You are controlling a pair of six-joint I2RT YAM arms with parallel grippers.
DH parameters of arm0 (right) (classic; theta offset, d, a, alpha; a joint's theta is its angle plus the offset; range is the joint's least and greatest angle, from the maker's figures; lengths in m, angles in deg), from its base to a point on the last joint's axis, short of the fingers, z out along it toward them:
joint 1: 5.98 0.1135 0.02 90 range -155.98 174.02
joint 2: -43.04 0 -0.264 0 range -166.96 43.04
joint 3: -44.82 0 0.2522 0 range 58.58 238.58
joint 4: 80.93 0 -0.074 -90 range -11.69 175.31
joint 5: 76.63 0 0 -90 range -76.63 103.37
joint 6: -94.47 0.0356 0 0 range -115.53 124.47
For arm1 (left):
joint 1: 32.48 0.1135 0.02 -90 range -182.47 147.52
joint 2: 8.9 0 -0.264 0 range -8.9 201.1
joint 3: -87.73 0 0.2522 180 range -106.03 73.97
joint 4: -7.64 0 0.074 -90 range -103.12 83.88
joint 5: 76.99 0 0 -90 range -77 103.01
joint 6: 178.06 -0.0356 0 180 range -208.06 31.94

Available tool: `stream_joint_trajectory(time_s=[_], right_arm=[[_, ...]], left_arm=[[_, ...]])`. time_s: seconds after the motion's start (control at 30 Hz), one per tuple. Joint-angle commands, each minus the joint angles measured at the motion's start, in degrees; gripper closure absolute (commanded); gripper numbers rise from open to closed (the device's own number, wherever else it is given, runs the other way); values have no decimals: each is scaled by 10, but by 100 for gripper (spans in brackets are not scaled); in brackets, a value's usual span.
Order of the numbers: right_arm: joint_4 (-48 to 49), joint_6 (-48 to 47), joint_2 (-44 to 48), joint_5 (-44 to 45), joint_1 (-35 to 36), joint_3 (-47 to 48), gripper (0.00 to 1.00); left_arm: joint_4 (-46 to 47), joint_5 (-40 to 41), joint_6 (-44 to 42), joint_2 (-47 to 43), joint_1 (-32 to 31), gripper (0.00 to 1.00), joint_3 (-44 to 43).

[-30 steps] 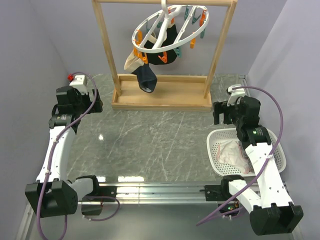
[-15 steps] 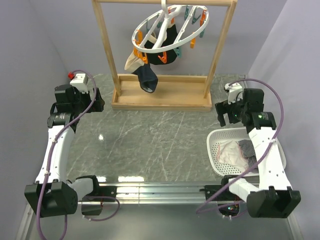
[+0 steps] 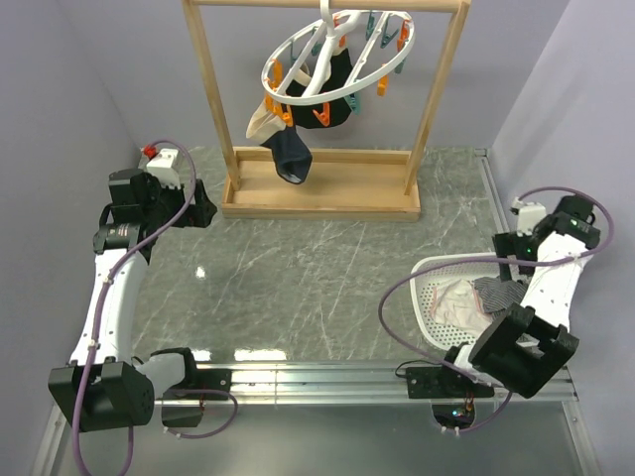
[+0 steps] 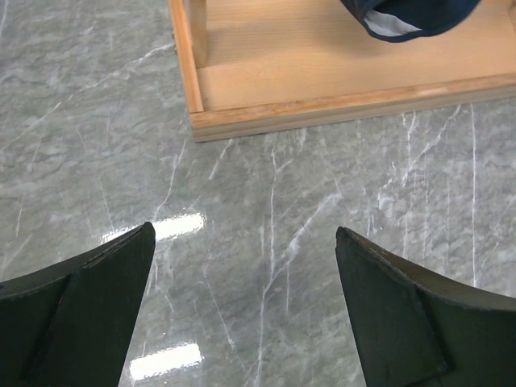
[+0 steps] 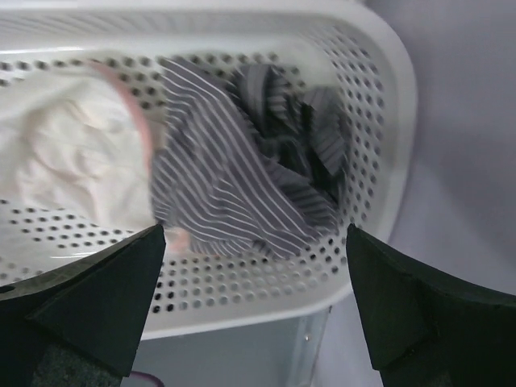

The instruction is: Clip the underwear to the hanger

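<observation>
The grey striped underwear (image 3: 494, 292) lies crumpled in the right part of a white perforated basket (image 3: 427, 273). The right wrist view shows the underwear (image 5: 242, 185) inside the basket (image 5: 387, 72). My right gripper (image 3: 510, 248) is open and empty; in its wrist view the gripper (image 5: 254, 235) hangs above the basket's near rim, just short of the underwear. The white ring hanger (image 3: 332, 59) with orange and teal pins hangs from the wooden frame's top bar. My left gripper (image 3: 201, 205) is open and empty above the marble, as its wrist view (image 4: 243, 232) shows.
A pinkish-white cloth (image 3: 451, 302) lies in the basket's left part, seen also in the right wrist view (image 5: 72, 161). A dark garment (image 3: 293, 154) hangs from the hanger over the wooden frame's base (image 3: 322, 198); the left wrist view shows the garment (image 4: 411, 16) and the base (image 4: 322, 89).
My right arm has swung out to the right and turned its gripper down over the basket. My left gripper has shifted slightly towards the frame.
</observation>
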Motion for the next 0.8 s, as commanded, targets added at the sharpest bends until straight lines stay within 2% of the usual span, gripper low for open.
stream_joint_trajectory(time_s=[0.0, 0.3, 0.43, 0.5, 0.53, 0.6, 0.63, 0.67, 0.7, 0.73, 0.77], right_arm=[[8, -57, -10, 32, -47, -12, 0], [56, -36, -65, 50, -52, -63, 0], [41, -36, -83, 44, -52, -62, 1], [34, -39, -87, 50, -53, -67, 8], [33, -43, -87, 53, -54, -68, 24], [17, -48, -88, 45, -57, -60, 44], [6, -47, -88, 37, -58, -50, 62], [-22, -46, -87, 18, -61, -20, 75], [-34, -43, -84, 10, -61, -3, 92], [-46, -38, -80, 1, -60, 18, 100], [-71, -38, -77, -19, -60, 60, 100]], left_arm=[[8, -31, -21, -17, -1, 1, 2], [11, -38, -22, -17, -2, 1, 7], [9, -46, -24, -16, -2, 1, 6], [8, -45, -25, -14, -2, 1, 5], [8, -46, -24, -13, -2, 1, 5], [10, -47, -24, -13, -2, 1, 7], [9, -52, -26, -12, -2, 1, 4], [8, -54, -28, -13, -2, 1, 3], [8, -57, -28, -14, -2, 1, 2], [8, -55, -27, -13, -2, 1, 0], [7, -55, -27, -13, -2, 1, -2]])
